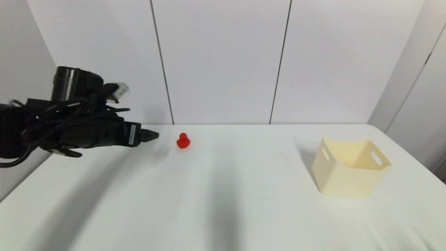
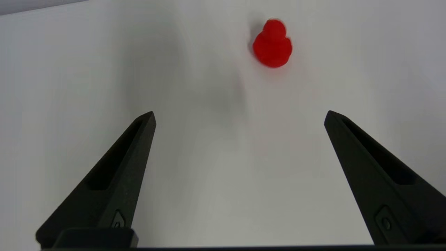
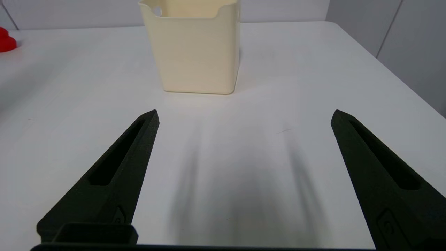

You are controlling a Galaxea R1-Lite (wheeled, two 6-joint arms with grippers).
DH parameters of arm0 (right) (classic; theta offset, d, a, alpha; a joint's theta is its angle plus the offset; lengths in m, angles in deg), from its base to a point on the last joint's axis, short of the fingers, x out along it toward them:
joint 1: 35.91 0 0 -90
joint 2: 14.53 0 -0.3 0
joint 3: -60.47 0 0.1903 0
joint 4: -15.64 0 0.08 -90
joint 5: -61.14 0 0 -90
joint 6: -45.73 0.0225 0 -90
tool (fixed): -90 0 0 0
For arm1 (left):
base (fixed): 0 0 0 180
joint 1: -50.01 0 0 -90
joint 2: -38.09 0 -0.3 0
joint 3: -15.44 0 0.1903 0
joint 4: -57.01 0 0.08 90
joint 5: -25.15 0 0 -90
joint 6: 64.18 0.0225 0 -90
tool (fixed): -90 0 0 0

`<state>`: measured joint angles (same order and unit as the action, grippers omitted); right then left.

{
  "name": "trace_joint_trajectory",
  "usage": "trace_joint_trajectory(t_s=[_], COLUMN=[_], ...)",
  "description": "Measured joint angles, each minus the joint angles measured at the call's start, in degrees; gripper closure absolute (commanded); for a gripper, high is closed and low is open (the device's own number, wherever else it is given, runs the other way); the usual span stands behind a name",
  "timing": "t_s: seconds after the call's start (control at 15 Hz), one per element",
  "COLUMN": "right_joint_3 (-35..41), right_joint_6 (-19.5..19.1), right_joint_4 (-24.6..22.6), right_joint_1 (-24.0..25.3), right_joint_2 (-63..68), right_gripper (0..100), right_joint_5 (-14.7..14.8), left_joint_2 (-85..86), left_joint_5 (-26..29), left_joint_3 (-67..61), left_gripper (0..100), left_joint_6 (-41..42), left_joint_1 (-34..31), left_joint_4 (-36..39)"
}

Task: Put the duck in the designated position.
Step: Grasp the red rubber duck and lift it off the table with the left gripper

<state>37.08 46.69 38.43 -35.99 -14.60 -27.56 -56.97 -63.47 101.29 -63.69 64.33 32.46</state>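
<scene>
A tiny red duck (image 1: 183, 141) stands upright on the white table near its far edge, left of centre. My left gripper (image 1: 153, 135) hovers just to the duck's left, pointing toward it, a short gap apart. In the left wrist view the duck (image 2: 272, 44) lies beyond the open left gripper (image 2: 239, 116), nothing between the fingers. The cream bin (image 1: 350, 166) sits on the right side of the table. My right gripper (image 3: 244, 116) is open and empty, low over the table in front of the bin (image 3: 193, 45); the right arm is out of the head view.
The white table (image 1: 223, 202) ends at a panelled wall behind the duck. Its right edge runs just beyond the bin. A sliver of the duck (image 3: 6, 40) shows at the edge of the right wrist view.
</scene>
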Motion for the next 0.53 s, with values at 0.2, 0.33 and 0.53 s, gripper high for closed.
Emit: trace_joint_trajectory(t_s=[0.2,0.33,0.53], right_joint_3=[0.0,0.0,0.0], right_joint_6=[0.0,0.0,0.0], right_joint_4=[0.0,0.0,0.0], right_joint_1=[0.0,0.0,0.0], right_joint_2=[0.0,0.0,0.0], right_gripper=[0,0,0], right_joint_5=[0.0,0.0,0.0], left_joint_2=[-7.2,-11.3,-16.2], left_joint_5=[0.0,-0.3,-0.5], left_joint_3=[8.2,11.5,15.1], left_gripper=[100,100,100], left_joint_6=[-1.3,-5.1,-6.7], left_joint_1=[2.3,4.4,5.7], left_joint_4=[-3.4,-3.9,-4.1])
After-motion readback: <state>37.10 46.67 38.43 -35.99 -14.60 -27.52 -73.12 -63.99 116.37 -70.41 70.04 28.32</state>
